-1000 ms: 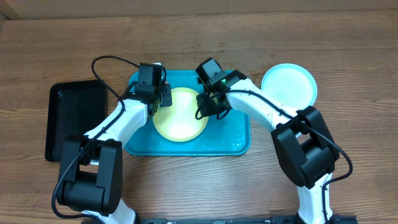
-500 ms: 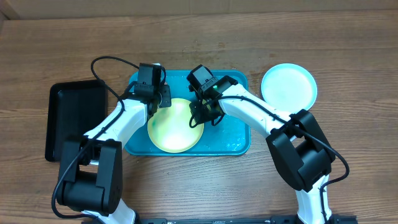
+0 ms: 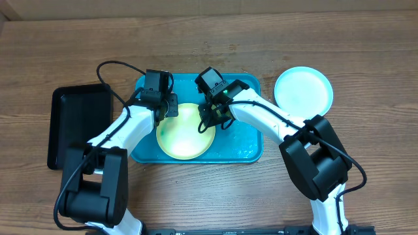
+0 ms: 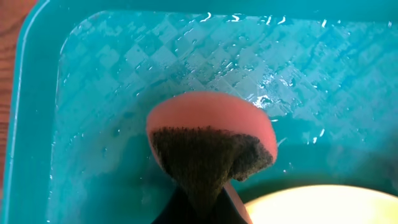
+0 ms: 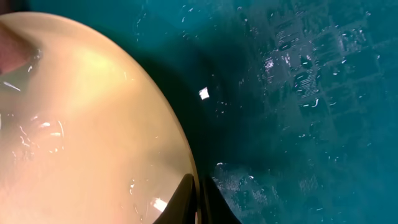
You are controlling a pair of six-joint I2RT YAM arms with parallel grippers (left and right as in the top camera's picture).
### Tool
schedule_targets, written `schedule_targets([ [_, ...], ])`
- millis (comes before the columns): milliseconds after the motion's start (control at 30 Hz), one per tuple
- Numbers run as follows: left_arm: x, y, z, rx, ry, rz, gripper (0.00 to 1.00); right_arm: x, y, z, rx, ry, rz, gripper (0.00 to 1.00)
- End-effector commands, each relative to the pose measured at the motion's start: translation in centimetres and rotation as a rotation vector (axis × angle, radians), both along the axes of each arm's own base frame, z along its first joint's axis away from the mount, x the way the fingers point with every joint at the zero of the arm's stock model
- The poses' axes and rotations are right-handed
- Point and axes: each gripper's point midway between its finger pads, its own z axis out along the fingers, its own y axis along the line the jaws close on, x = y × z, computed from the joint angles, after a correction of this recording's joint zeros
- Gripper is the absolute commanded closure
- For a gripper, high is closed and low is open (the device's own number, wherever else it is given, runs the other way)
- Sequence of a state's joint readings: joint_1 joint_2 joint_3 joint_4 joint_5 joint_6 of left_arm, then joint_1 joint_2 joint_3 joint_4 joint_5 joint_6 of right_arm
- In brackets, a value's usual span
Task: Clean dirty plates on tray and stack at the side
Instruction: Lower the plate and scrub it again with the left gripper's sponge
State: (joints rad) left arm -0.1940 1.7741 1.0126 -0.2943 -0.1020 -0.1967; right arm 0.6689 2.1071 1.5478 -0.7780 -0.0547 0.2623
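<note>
Overhead view: turquoise tray (image 3: 250,140) at table (image 3: 366,52) centre, long side running left to right, floor wet. Yellow-green plate (image 3: 183,134) lies inside the tray, in its left-near part, near edge close to the tray's near rim. Light blue plate (image 3: 303,90) sits on bare wood to the right of the tray, apart from it; whether it is a single plate or a stack cannot be told. Black tray (image 3: 78,127) lies on the wood left of the turquoise tray. Left gripper (image 3: 168,106) is over the far-left edge of the yellow-green plate. Right gripper (image 3: 210,121) is at the same plate's right-far edge. Left wrist view: fingers pressed together on a sponge (image 4: 211,134), pink foam with a dark scouring face, bent into an arch between them; it is held above the wet, diamond-patterned tray floor, with the plate's rim at the lower right of the picture. Right wrist view: fingertips (image 5: 186,193) close on either side of the plate's rim, pinching it; the plate's face carries water drops, and the dark wet tray floor lies to its right.
</note>
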Motion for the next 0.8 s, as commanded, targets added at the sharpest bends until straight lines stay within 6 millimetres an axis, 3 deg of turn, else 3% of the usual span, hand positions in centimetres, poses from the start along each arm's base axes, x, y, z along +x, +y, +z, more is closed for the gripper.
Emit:
schedule_targets([
  [0,-0.7,0.0,1.5,0.029,-0.024,-0.056,0.96,1.6,-1.8,0.0,-0.027,-0.028,-0.092,0.96],
  [133,-1.2,-1.0,2.0,0.026,-0.020,-0.084,0.96,2.6,-3.0,0.0,-0.023,-0.033,-0.126,0.96],
  [333,-2.0,-4.2,1.9,-0.003,-0.012,-0.169,0.96,3.3,-3.2,0.2,-0.010,-0.048,-0.141,0.96],
  [600,-1.7,-3.1,1.8,0.077,-0.027,-0.133,0.96,3.0,-2.7,0.2,-0.010,-0.046,-0.132,0.96],
  [767,-2.0,-2.5,-0.2,0.110,0.020,-0.121,0.96,2.9,-2.8,0.1,-0.012,-0.042,-0.131,0.96],
])
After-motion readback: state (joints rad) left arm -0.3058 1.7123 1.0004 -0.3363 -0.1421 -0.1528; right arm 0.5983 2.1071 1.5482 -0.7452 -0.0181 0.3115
